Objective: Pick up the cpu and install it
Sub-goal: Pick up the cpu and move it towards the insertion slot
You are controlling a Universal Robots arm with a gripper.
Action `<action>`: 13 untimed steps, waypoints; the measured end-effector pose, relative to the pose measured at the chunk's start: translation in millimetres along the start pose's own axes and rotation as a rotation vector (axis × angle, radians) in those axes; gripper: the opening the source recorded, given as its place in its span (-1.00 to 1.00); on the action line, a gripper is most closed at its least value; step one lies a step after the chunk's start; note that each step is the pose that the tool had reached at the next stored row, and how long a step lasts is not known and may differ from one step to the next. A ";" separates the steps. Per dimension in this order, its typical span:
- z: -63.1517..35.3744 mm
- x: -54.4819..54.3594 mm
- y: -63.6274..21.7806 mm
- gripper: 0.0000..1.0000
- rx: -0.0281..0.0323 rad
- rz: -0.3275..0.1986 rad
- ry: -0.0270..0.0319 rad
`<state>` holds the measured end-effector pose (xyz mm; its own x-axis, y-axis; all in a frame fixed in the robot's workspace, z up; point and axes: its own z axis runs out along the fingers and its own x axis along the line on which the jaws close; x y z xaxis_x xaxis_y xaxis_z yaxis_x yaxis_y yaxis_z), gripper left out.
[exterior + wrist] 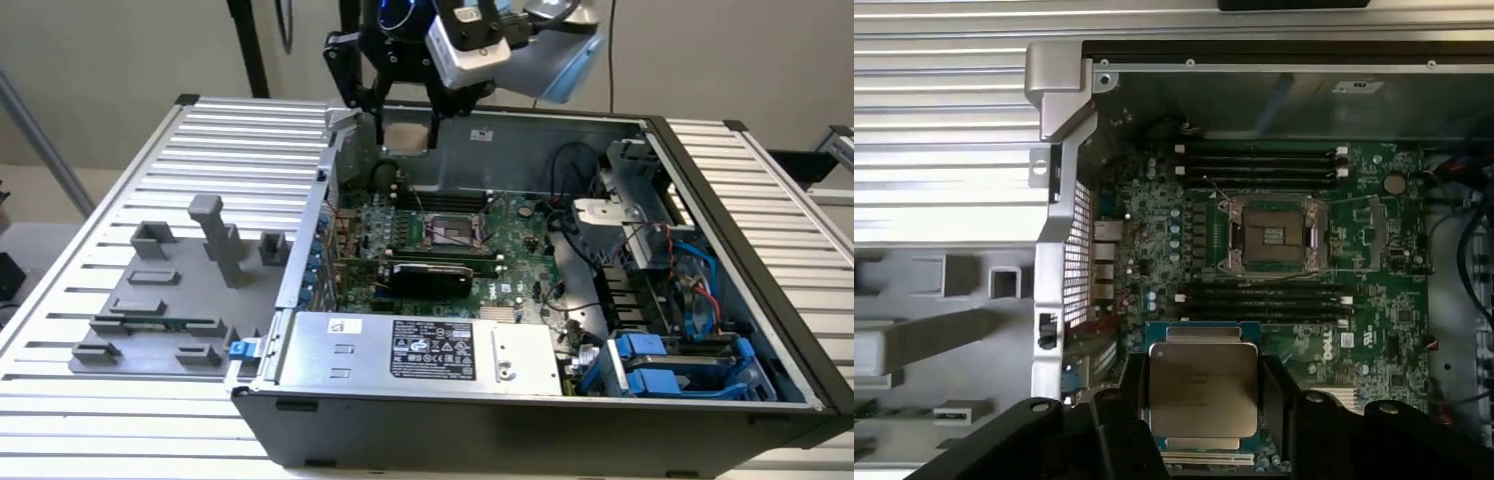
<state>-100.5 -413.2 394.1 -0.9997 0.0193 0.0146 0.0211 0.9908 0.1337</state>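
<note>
1 robot arm, 1 chip: the gripper [1202,405] pinches the cpu [1202,385] between its 2 black fingers [1129,415], 1 pressed against each of 2 opposite edges. The chip sits level, its silver-grey top facing the wrist camera.

In the exterior view, the gripper hangs in the air above the inside of 1 open computer case [747,250]. The case lies on its side on a ribbed metal table [134,440]. The cpu rides at the fingertips, clear of the green motherboard [514,225] beneath it and touching nothing but the fingers.

The board carries 1 processor socket [1272,235], framed in metal, with rows of black memory slots [1259,165] along 2 of its sides. The socket lies well apart from the held chip, farther from the exterior camera and lower, down inside the case.

At the case's near end sits 1 silver power supply [414,350] with a black label. On the exterior view's left, outside the case, 1 grey fixture plate [174,285] holds 1 long green memory stick [167,325] among its grey blocks.
</note>
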 end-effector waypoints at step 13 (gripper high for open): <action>27.6 -46.3 32.5 0.09 0.0000 0.000 0.0000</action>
<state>-53.8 -378.2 370.4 -0.9997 0.0193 0.0146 0.0210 0.9908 0.1338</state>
